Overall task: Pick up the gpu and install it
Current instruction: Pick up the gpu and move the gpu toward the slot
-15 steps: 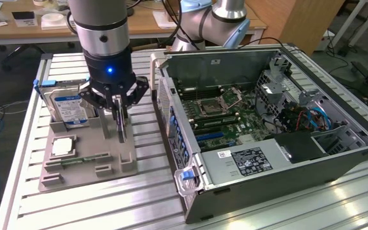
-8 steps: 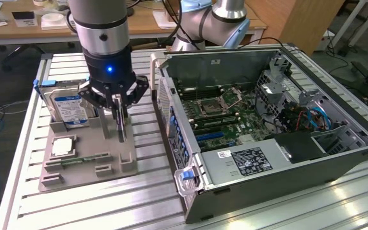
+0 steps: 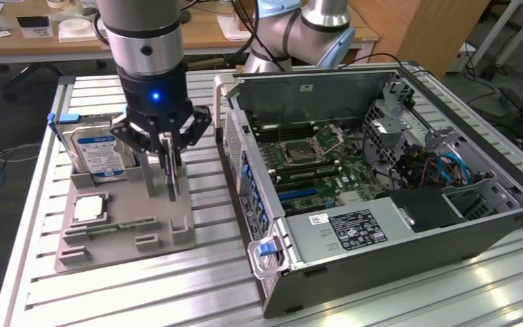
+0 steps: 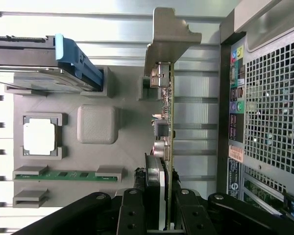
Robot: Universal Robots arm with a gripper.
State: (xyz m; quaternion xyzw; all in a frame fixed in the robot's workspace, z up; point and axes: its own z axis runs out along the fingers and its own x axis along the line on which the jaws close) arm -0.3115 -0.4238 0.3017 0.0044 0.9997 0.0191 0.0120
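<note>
Slatted metal table (image 3: 216, 272), left of centre in the exterior view: my gripper (image 3: 169, 155) clamps the gpu (image 3: 172, 184) (standing on edge).

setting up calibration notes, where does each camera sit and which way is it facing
Exterior view: off the arm, raised above the table, looking down at the grey tray and the open pc case; the arm and gripper show.
Wrist view: on the wrist, looking down along the gripper at the gpu edge-on, the tray and the pc case's rear; its black fingers show, closed on the gpu.
Shared: gripper, gpu, tray, hard drive, pc case.
</note>
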